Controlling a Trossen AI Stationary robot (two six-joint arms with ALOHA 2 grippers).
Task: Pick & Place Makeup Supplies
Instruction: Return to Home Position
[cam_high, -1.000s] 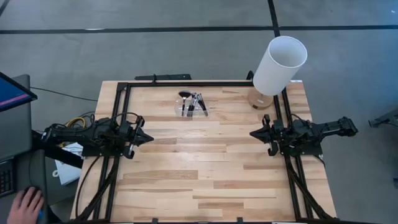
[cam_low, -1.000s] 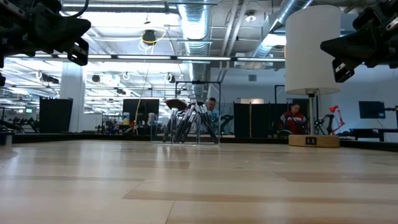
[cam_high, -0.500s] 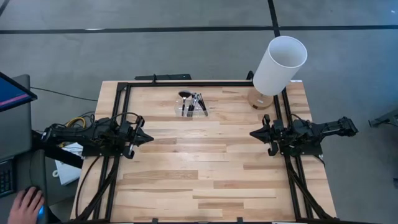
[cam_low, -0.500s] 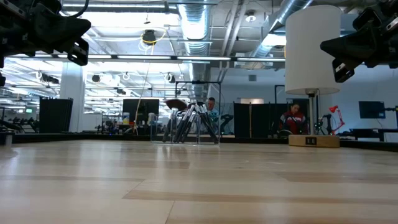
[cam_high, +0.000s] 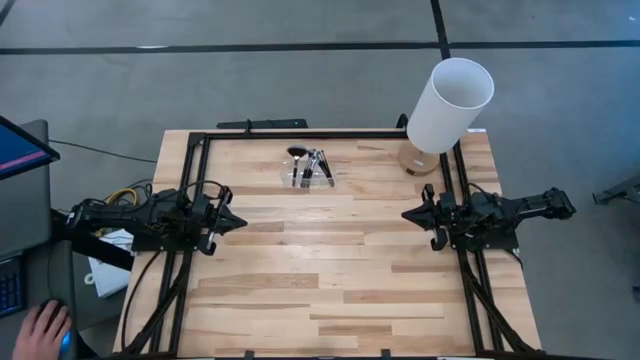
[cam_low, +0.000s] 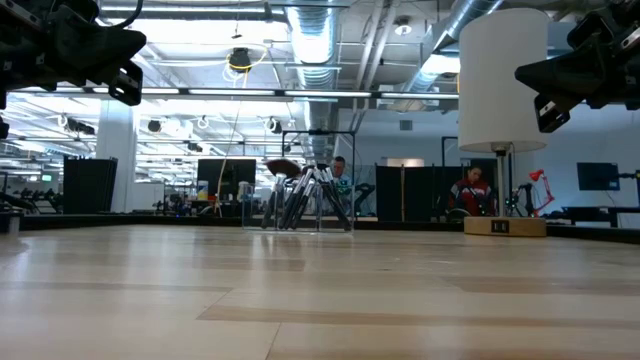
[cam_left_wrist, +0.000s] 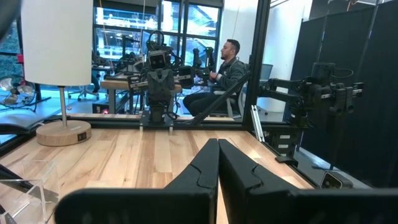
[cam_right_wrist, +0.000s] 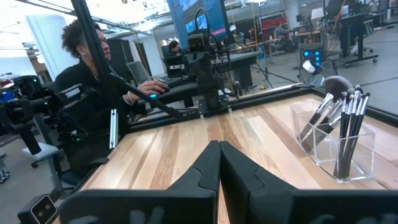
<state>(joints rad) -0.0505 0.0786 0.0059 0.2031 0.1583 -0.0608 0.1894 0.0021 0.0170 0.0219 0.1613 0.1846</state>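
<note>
1. Two dark arms hung at opposite sides of the pale wooden table (cam_high: 320, 290). The left gripper (cam_high: 238, 222) was by the left edge and the right gripper (cam_high: 405, 214) by the right edge, their tips pointing at each other.
2. The wrist views showed the grip. The left gripper's fingers (cam_left_wrist: 202, 168) were pressed together on nothing, and the right gripper's fingers (cam_right_wrist: 202, 171) likewise.
3. From above, the slim black-handled makeup brushes (cam_high: 310, 162) were a small dark cluster in the small clear plastic holder (cam_high: 295, 183). It stood near the table's far edge, well apart from both grippers.
4. The low view showed those brushes (cam_low: 305, 195) leaning and fanned out, with one wide fluffy dark head on top. The right wrist view added the holder's separate compartments (cam_right_wrist: 360, 155) (how many, I cannot tell).
5. A tall white cylinder (cam_high: 450, 100) on a wooden base stood at the far right corner.
6. Each wrist view showed a seated person (cam_left_wrist: 230, 62) beyond the table, and the high view caught only a hand (cam_high: 40, 330).
</note>
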